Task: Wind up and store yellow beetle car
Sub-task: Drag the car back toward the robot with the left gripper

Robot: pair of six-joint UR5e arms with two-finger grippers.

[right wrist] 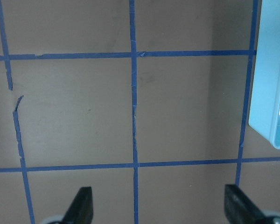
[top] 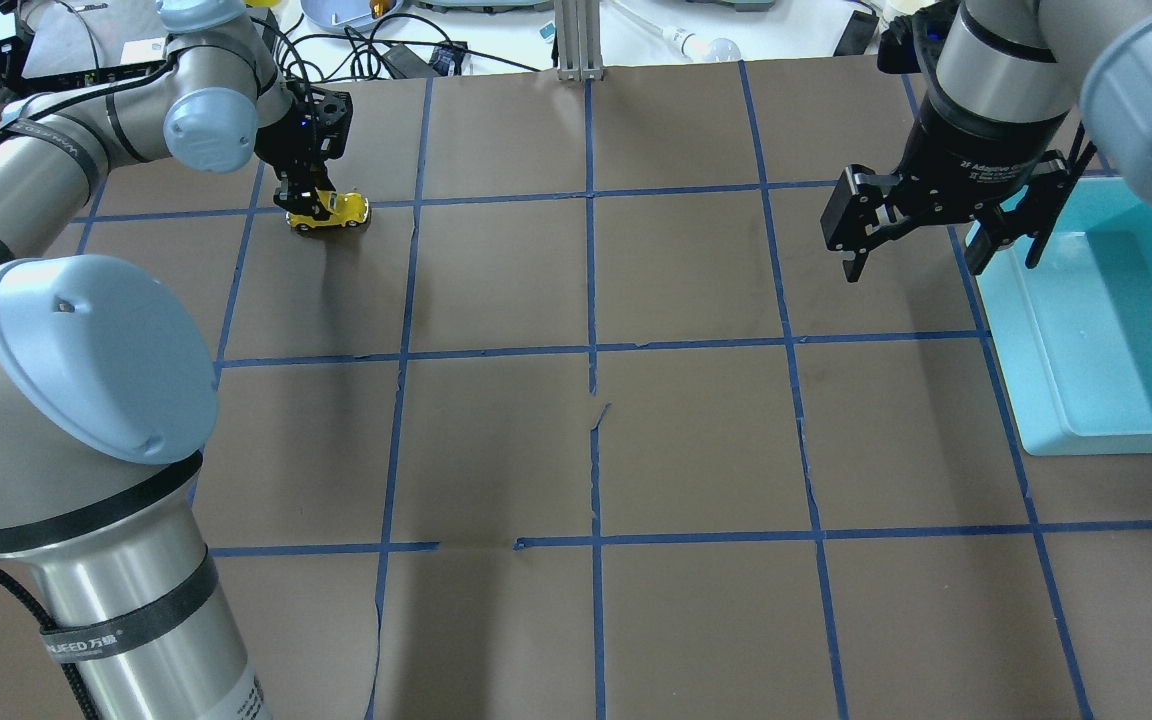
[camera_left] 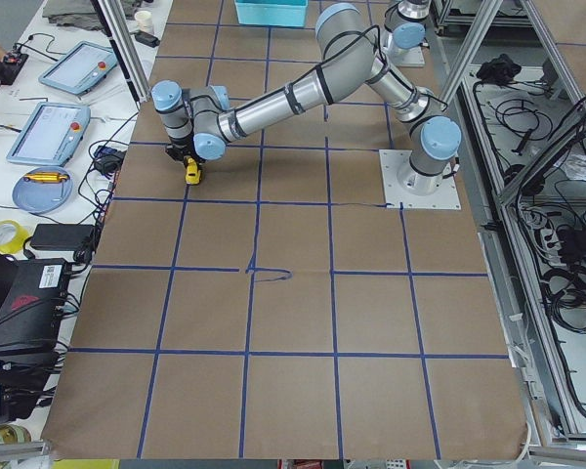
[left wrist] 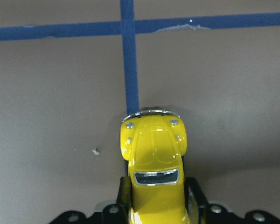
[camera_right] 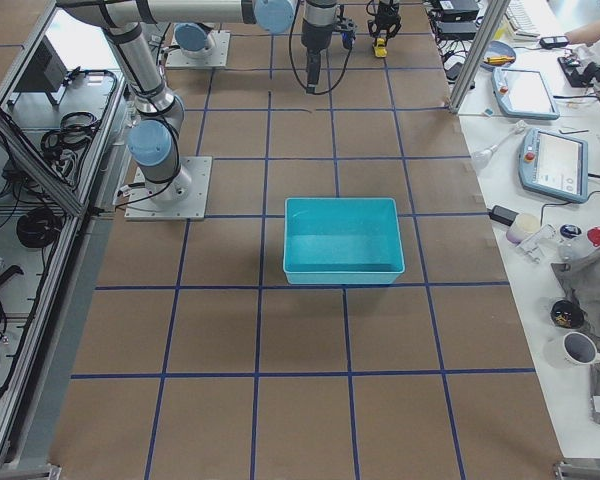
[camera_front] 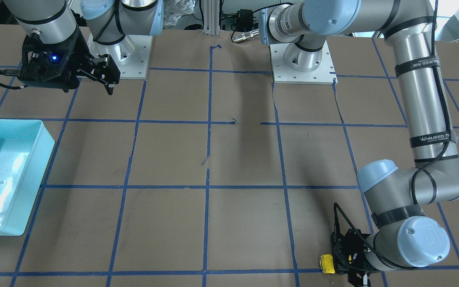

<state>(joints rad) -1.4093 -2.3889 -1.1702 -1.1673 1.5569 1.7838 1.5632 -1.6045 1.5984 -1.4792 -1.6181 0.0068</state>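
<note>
The yellow beetle car (top: 334,211) is at the far left of the table, by a blue tape crossing. My left gripper (top: 308,200) is shut on its rear half, and its front pokes out. In the left wrist view the car (left wrist: 153,149) sits between the two dark fingers (left wrist: 195,193), low over the brown paper; I cannot tell if its wheels touch. It also shows in the front-facing view (camera_front: 327,264). My right gripper (top: 941,262) is open and empty, hanging above the table just left of the teal bin (top: 1026,400).
The teal bin (camera_front: 34,179) holds nothing and stands at the table's right side; its wall shows in the right wrist view (right wrist: 266,93). Blue tape lines grid the brown paper. Cables, pendants and clutter lie beyond the far edge.
</note>
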